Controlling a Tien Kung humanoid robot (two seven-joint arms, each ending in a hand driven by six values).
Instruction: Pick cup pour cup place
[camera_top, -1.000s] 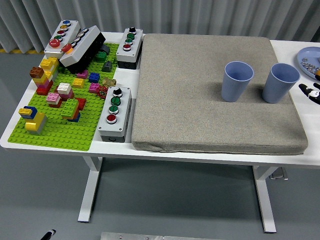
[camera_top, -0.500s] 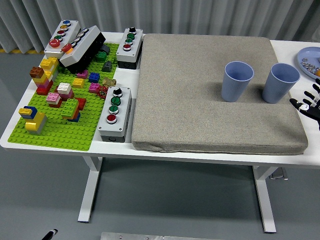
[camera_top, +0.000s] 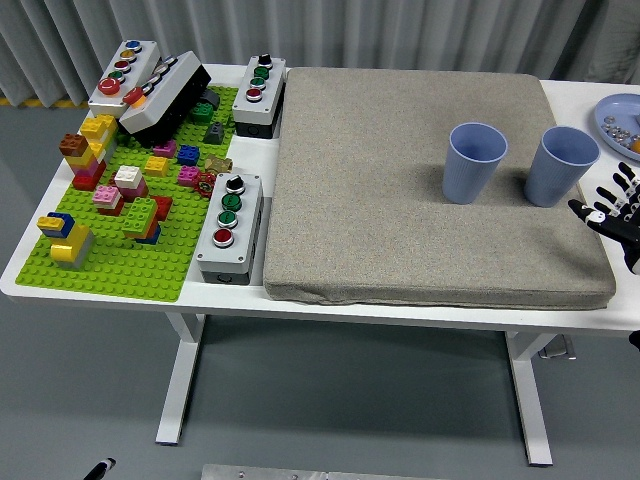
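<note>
Right hand (camera_top: 616, 212) moved further in from right edge, fingers spread, nearer right cup (camera_top: 561, 166).

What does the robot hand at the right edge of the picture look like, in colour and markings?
Only part of the right robot hand shows. It is black, with slim jointed fingers that carry small white patches near the tips. No cable or arm segment is visible behind it.
</note>
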